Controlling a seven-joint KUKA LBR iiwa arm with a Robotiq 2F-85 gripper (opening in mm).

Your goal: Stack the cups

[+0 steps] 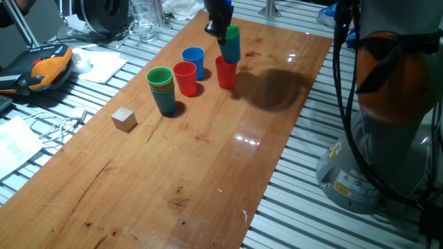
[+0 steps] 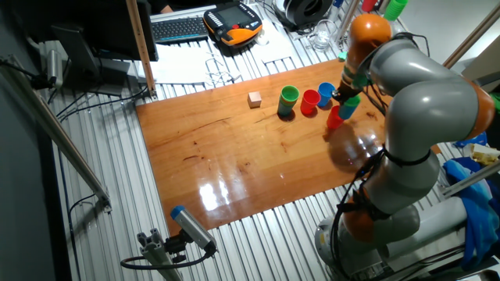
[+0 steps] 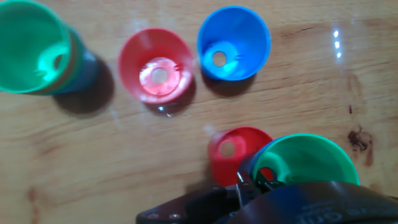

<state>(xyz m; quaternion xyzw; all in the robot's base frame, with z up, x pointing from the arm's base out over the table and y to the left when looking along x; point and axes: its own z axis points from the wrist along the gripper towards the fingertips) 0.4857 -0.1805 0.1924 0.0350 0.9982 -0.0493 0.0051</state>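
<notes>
Five groups of small tapered plastic cups are counted on the wooden counter (image 1: 208, 173). Two single red cups are seen, one (image 1: 185, 77) in the middle and one (image 1: 225, 72) under the hand. One single blue cup (image 1: 194, 61) is counted. Two nested stacks are seen: a green-topped stack (image 1: 163, 90) standing at the left (an orange rim and a teal base show, so at least three cups), and a green-over-blue stack (image 1: 230, 43) held aloft. One small wooden cube (image 1: 124, 119) is counted.
</notes>
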